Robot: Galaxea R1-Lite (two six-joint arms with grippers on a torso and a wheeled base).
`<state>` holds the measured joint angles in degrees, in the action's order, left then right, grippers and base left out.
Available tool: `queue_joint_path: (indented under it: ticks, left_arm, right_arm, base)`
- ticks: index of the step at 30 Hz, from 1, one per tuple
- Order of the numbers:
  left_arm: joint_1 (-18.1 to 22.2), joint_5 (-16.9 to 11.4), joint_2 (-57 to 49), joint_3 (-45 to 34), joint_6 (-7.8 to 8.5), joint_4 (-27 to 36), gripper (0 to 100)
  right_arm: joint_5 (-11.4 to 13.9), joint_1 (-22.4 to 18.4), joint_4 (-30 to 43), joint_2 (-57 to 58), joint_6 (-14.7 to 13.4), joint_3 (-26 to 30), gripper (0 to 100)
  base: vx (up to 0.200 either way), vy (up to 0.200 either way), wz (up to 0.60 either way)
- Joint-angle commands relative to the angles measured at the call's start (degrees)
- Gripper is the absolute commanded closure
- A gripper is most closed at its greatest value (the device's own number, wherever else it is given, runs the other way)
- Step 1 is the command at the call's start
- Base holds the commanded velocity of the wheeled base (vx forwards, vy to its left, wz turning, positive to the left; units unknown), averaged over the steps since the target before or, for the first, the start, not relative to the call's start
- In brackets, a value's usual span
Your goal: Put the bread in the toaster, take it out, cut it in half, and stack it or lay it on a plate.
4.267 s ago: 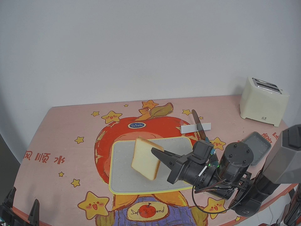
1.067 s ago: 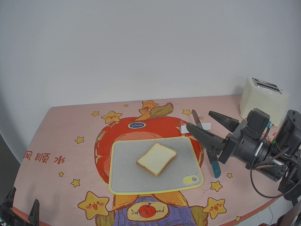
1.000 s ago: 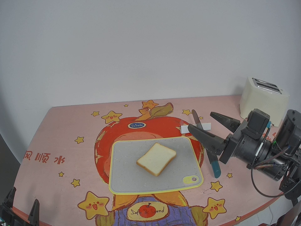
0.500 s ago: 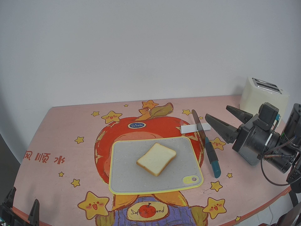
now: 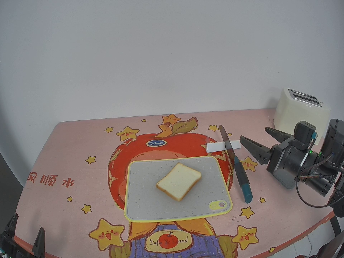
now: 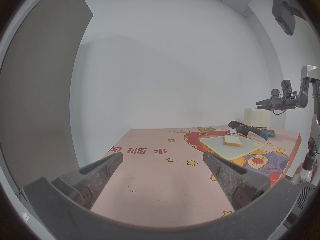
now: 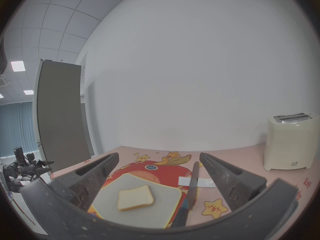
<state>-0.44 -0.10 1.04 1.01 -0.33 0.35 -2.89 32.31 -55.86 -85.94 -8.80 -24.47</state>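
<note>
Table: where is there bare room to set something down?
Left of the cutting board up to the table edge, and on the board around the bread. Crowded on the right: knife, toaster, right gripper.

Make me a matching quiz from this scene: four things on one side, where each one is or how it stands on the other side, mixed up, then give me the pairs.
Things:
1. bread slice
2. knife
3. toaster
4. right gripper

Places or states:
A. at the far right corner of the table
B. lying flat on the cutting board
C. in the air, jaws open, holding nothing
D. lying on the table just right of the cutting board

Pairs: 1-B, 2-D, 3-A, 4-C
</note>
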Motion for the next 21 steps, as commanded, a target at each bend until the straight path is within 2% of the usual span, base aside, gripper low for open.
queue_joint_path:
  ticks: [1, 3, 6, 17, 21]
  left_arm:
    - [0.00, 0.01, -0.25, -0.92, -0.02, 0.00, 0]
    - [0.00, 0.01, -0.25, -0.84, -0.02, 0.00, 0]
    - [0.00, 0.01, -0.25, -0.92, -0.02, 0.00, 0]
    - [0.00, 0.01, -0.25, -0.84, -0.02, 0.00, 0]
    - [0.00, 0.01, -0.25, -0.84, -0.02, 0.00, 0]
  right_arm:
    - [-0.63, 0.04, 0.31, 0.07, -0.08, -0.41, 0]
    - [-0.71, -0.05, 0.40, 0.07, -0.08, -0.41, 0]
    - [-3.53, -0.05, 0.75, -0.36, 0.01, -0.85, 0]
    - [-4.23, 0.57, 0.84, -3.09, -0.16, 0.12, 0]
    - [-6.87, 1.01, 0.66, -6.34, -1.04, 0.30, 0]
  base:
    - [0.000, 0.000, 0.00]
    - [0.000, 0.000, 0.00]
    - [0.000, 0.000, 0.00]
    - [0.000, 0.000, 0.00]
    - [0.000, 0.000, 0.00]
